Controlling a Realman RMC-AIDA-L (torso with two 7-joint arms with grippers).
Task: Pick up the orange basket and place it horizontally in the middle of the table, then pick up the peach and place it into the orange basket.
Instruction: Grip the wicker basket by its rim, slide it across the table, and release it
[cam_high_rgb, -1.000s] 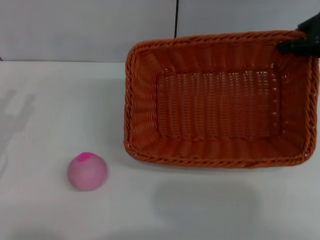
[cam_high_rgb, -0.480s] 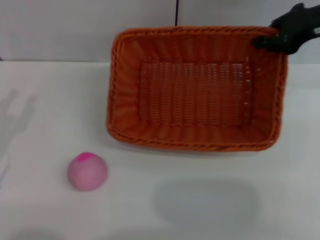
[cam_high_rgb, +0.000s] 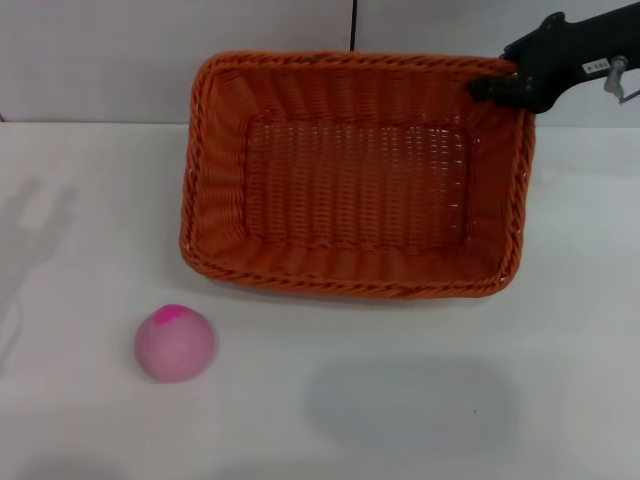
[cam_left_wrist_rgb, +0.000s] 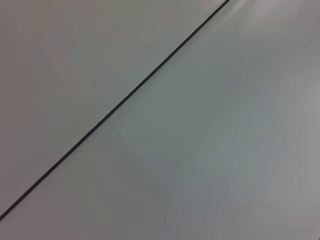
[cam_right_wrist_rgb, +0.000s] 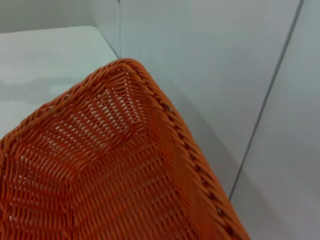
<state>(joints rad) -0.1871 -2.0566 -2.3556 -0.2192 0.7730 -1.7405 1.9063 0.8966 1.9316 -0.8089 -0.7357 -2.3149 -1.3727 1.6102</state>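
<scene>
Item: orange basket (cam_high_rgb: 355, 175), far centre of table (cam_high_rgb: 560, 340), right gripper (cam_high_rgb: 490, 88) grasping its far-right rim. Peach (cam_high_rgb: 174, 343) near-left. We cannot see the left gripper.

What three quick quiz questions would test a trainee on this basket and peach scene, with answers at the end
1. True or false: the peach lies inside the orange basket.
2. Which end effector is at the basket's far right corner? A) left B) right
3. Fill in: the peach sits on the ___, nearer the robot than the basket and toward its left.

Key: 1 false, it sits apart from the basket. 2 B, the right end effector grips the rim there; the left one is out of view. 3 table.
</scene>
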